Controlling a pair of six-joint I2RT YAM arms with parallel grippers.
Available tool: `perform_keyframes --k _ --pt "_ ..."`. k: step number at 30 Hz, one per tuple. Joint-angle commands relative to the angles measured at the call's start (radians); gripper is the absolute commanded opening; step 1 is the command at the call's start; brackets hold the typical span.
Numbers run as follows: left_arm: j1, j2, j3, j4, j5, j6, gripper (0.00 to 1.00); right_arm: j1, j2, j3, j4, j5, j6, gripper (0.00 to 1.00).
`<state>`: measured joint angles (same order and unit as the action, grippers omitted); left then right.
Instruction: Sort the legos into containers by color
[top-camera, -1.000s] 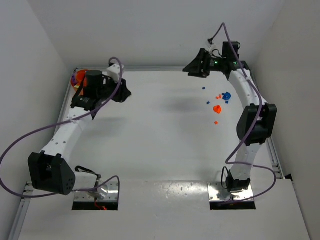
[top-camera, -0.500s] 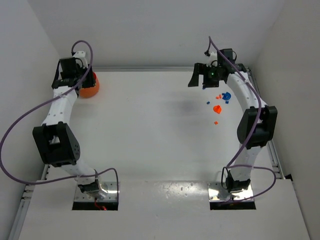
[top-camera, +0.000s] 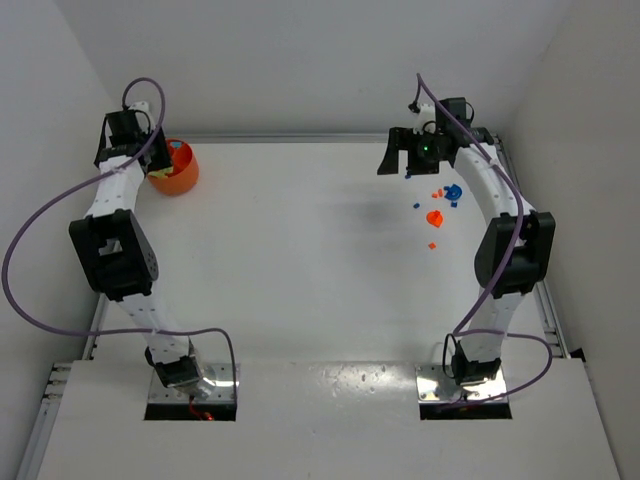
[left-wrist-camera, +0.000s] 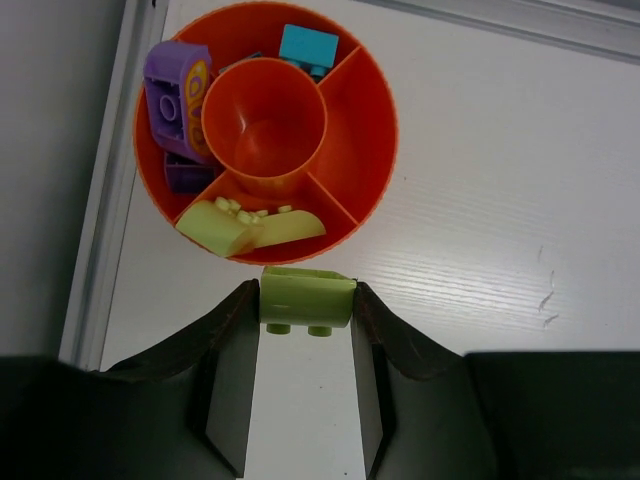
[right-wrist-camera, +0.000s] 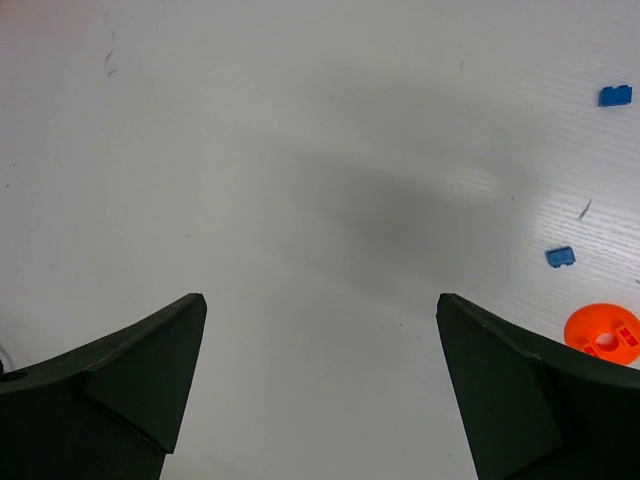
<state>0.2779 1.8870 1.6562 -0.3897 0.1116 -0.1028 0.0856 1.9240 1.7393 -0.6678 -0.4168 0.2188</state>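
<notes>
One yellow-green lego (left-wrist-camera: 307, 298) sits pinched in the left hand (left-wrist-camera: 303, 302) beside the orange bowl (left-wrist-camera: 360, 140); right hand (right-wrist-camera: 320, 300) gapes empty

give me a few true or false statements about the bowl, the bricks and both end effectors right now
1. The left end effector grips a yellow-green brick. True.
2. In the orange bowl, the purple pieces share a compartment with the yellow-green pieces. False: a divider separates them.
3. The right end effector is shut on a blue brick. False: it is open, with nothing between its fingers.
4. An orange round piece lies on the table. True.
5. The teal brick lies in the bowl's middle cup. False: it lies in an outer compartment; the cup is empty.
</notes>
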Motion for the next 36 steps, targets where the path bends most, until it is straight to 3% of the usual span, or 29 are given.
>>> perform_keyframes --k 1,23,28,36 --pt "0.009 0.021 0.05 0.002 -0.007 -0.025 0.0 -0.001 -0.014 0.008 0.004 -0.008 -0.016 0.98" --pt "0.018 0.153 0.122 0.034 -0.05 -0.043 0.05 -0.001 0.004 -0.001 0.004 -0.017 -0.025 0.98" --pt "0.018 0.172 0.131 0.043 -0.061 -0.043 0.22 -0.001 0.013 -0.001 0.004 -0.017 -0.025 0.98" --pt "0.018 0.181 0.151 0.064 -0.07 -0.052 0.23 0.008 0.013 -0.01 0.004 -0.017 -0.025 0.98"
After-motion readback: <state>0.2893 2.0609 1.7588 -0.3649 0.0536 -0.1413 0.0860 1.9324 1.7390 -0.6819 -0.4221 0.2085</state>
